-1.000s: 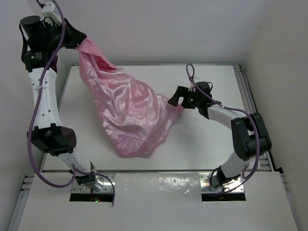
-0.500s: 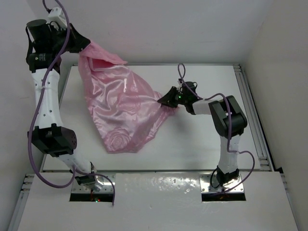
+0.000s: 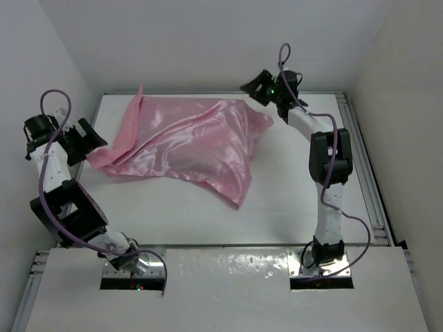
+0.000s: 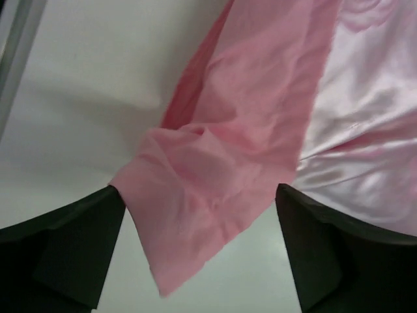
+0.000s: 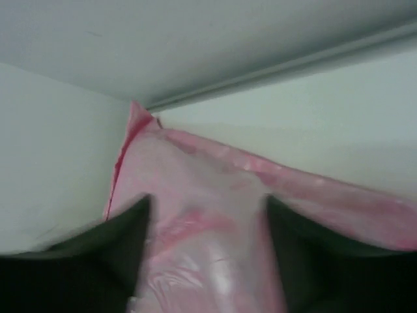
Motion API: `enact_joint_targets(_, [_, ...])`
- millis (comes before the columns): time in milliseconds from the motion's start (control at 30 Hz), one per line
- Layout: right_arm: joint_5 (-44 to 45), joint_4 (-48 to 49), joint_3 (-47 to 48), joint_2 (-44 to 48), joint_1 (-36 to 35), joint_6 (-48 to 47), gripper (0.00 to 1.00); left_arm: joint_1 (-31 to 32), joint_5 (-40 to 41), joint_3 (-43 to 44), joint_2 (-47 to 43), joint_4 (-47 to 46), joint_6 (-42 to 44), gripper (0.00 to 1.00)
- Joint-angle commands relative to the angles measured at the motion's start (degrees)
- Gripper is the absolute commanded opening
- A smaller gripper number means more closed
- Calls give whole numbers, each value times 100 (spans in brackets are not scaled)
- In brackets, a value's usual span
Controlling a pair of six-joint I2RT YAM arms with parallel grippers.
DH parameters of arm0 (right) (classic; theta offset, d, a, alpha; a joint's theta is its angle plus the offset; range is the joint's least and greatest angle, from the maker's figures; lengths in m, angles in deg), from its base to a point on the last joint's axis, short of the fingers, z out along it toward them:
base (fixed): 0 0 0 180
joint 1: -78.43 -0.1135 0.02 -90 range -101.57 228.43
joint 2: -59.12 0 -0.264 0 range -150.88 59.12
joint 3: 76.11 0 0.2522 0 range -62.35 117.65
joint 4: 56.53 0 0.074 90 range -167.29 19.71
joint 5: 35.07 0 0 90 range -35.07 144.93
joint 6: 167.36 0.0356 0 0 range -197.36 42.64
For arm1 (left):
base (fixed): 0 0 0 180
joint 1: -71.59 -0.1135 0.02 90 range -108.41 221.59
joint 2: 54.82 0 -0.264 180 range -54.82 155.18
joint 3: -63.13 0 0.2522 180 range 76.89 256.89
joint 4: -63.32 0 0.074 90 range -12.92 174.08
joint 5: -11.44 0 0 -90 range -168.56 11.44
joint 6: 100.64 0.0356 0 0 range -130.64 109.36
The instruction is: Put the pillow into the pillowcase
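The pink satin pillowcase (image 3: 187, 142) lies spread and bulging across the back left of the white table (image 3: 297, 200). No pillow shows in any view; it is hidden or out of view. My left gripper (image 3: 86, 142) stands open at the pillowcase's left corner. In the left wrist view a matte pink flap of the pillowcase (image 4: 247, 130) hangs loose above the table between the wide-apart fingers of that gripper (image 4: 202, 261). My right gripper (image 3: 259, 86) is open at the back right corner. The right wrist view shows shiny pillowcase fabric (image 5: 208, 195) between the spread fingers of this gripper (image 5: 205, 261).
White walls close in the table at the back, left and right. A metal rail (image 3: 361, 159) runs along the right edge. The arms' base plate (image 3: 228, 277) spans the near edge.
The pillowcase hung raised from my shut left gripper, with the right shut on its side. Now it is spread out over the table; both grippers have opened, the left dropped low, the right moved back.
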Motion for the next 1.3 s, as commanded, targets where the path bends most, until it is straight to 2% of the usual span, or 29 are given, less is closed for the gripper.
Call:
enact_joint_targets(0, [-378,-964,1438,-285,26,-1205,98,124,164,41,-186,-32,782,100])
enact_joint_targets(67, [-344,-1624,1425,-94,0,-1585,99,500,235,243,-116,21,1184,100])
enact_joint_targets(133, [-19,-1278,733,650,52,-1736,99,791,358,498,-81,38,1631,100])
enact_joint_targets(233, [219,-766,-1452,1766,193,-1701,99,1475,306,727,121,433,2343,100])
enact_joint_targets(300, [254,-791,-2124,2226,202,-1964,99,1758,105,684,148,741,2723,100])
enact_joint_targets(333, [315,-982,-2685,2428,176,-2104,99,2038,42,657,165,864,3203,100])
enact_joint_targets(367, [351,-1080,-2942,2761,97,-2314,91,2214,68,614,165,1065,3399,100])
enact_joint_targets(433, [211,-1265,-3644,3036,44,-2474,72,2697,698,359,209,1111,3725,100])
enact_joint_targets(467, [71,-1327,-3822,3237,-43,-2570,57,2795,1353,36,218,911,3770,100])
enact_joint_targets(500, [52,-1414,-3998,3326,-88,-2606,57,2883,1621,-132,209,778,3788,100])
enact_joint_targets(533, [26,-1424,-4330,3396,-140,-2615,62,2980,1911,-256,209,638,3797,100])
enact_joint_targets(567, [-9,-1581,-4464,3510,-254,-2624,71,3024,2236,-379,227,280,3719,100])
enact_joint_targets(600, [-9,-1695,-4596,3555,-307,-2641,93,3060,3013,-467,253,111,3561,100])
enact_joint_targets(633, [-1,-1749,-4780,3581,-404,-2676,99,3086,3291,-537,332,-21,3516,100])
enact_joint_targets(733, [44,-1758,-5106,3634,-711,-2800,99,3051,3505,-547,534,-242,3454,97])
enact_joint_targets(833, [-263,-1295,-5274,3398,-940,-2598,99,3165,3592,-836,683,-426,3507,83])
enact_joint_targets(867, [-264,-1196,-5300,3310,-967,-2406,99,3165,3627,-880,727,-453,3498,66])
enact_joint_targets(933, [-273,-810,-5371,3081,-967,-2124,99,3017,3532,-855,798,-393,3384,47])
enact_joint_targets(967, [-282,-626,-5397,3046,-958,-1897,99,2938,3400,-707,807,-322,3358,28])
enact_joint_targets(1000, [-282,-337,-5441,3002,-967,-1825,99,2780,3068,-609,798,-243,3297,17])
enact_joint_targets(1067, [-343,15,-5555,2914,-932,-1666,79,2526,2759,-338,789,-85,3226,0])
enact_joint_targets(1100, [-343,122,-5616,2888,-845,-1553,63,2419,2749,-249,781,-58,3200,0])
enact_joint_targets(1133, [-335,210,-5678,2870,-592,-1195,40,2288,2549,-144,798,-6,3156,0])
enact_joint_targets(1167, [-265,272,-5748,2896,-424,-1009,7,2121,2372,101,842,30,3068,0])
enact_joint_targets(1200, [-221,394,-5905,3001,-92,-841,0,1728,2258,243,964,117,3015,0])
enact_joint_targets(1267, [-238,448,-6047,3142,366,-629,0,1060,1854,785,1271,397,2945,0])
